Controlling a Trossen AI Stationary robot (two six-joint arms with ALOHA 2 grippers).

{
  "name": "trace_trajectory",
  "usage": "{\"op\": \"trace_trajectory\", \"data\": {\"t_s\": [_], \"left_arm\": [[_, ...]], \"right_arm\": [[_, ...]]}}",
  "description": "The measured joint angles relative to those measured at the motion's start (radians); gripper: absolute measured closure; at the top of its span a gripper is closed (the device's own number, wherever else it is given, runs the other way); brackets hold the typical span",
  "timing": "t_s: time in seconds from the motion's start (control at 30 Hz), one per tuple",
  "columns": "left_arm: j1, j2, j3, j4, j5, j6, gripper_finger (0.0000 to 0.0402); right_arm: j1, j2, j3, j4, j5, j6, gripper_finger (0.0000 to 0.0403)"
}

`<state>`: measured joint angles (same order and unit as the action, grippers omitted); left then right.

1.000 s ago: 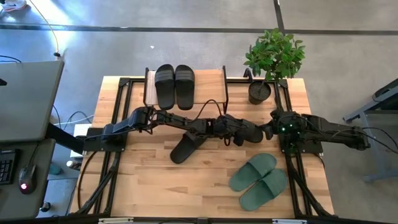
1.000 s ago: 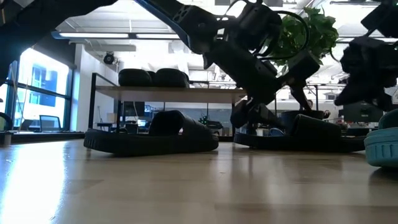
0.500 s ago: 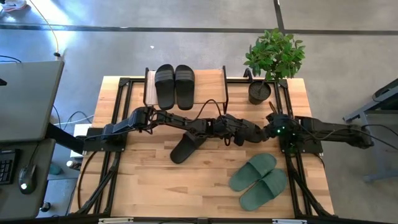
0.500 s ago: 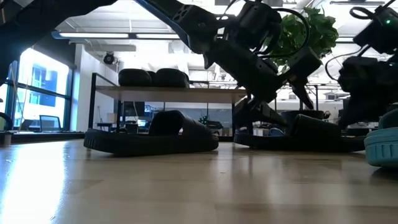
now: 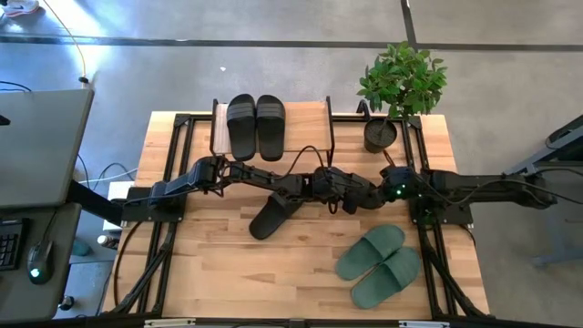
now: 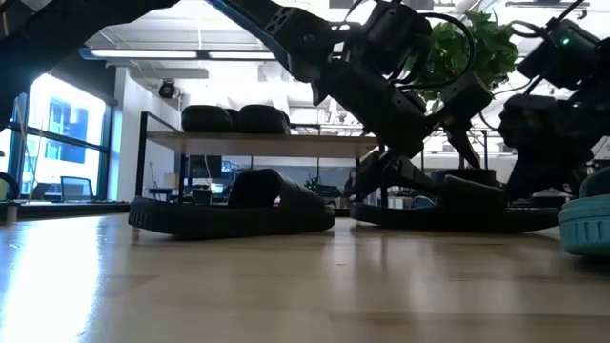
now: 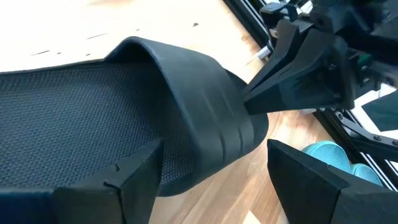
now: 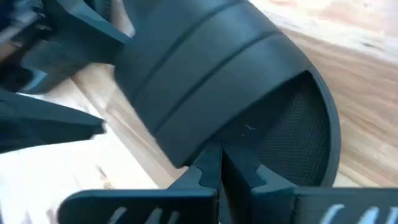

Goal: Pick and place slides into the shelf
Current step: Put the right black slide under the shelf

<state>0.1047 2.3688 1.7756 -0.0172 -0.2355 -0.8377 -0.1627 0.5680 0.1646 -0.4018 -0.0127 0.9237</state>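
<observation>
A black slide (image 5: 366, 195) lies on the table's middle, sole down, between my two grippers. My left gripper (image 7: 208, 177) is open over it. One finger (image 7: 106, 180) is over the footbed and the other (image 7: 311, 177) is outside the slide's side edge. My right gripper (image 8: 219, 163) is shut at the slide's toe end, by the strap (image 8: 205, 81). A second black slide (image 5: 271, 216) lies to the left of the first. A sage green pair (image 5: 378, 264) lies at the near right. The shelf (image 5: 310, 123) stands at the far edge with two black slides (image 5: 255, 126) on top. My left gripper stands astride the black slide behind its strap (image 7: 208, 118), coming from the table's left. I cannot tell whether its fingers touch it. My right gripper's shut fingertips (image 8: 208, 171) meet the strap's edge (image 8: 214, 140) at the toe opening, coming from the table's right, low and slanting down. The slide rests flat on the table.
A potted plant (image 5: 401, 91) stands at the far right corner beside the shelf. Black frame rails (image 5: 428, 228) run along the table's left and right sides. Bare wood shows at the near left (image 5: 228, 273).
My right gripper has moved toward the table's left and reached the black slide's toe end. The slide has slid a little toward the left. My left gripper has stayed open over it.
</observation>
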Motion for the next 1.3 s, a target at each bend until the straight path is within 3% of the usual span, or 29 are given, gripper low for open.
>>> {"op": "trace_trajectory", "data": {"t_s": [0.3,0.7,1.17,1.3], "left_arm": [[0.001,0.000,0.000,-0.008,0.008,0.000,0.0149],[0.000,0.042,0.000,0.070,0.114,-0.004,0.0245],[0.000,0.041,0.000,0.076,0.166,-0.007,0.0332],[0.000,0.041,0.000,0.085,0.173,-0.042,0.0373]], "right_arm": [[0.000,0.074,0.000,0.048,0.003,-0.034,0.0403],[0.000,0.074,0.000,0.071,0.009,-0.034,0.0403],[0.000,0.073,-0.001,0.071,0.004,-0.034,0.0403],[0.000,0.071,0.005,0.067,-0.027,-0.034,0.0403]]}}
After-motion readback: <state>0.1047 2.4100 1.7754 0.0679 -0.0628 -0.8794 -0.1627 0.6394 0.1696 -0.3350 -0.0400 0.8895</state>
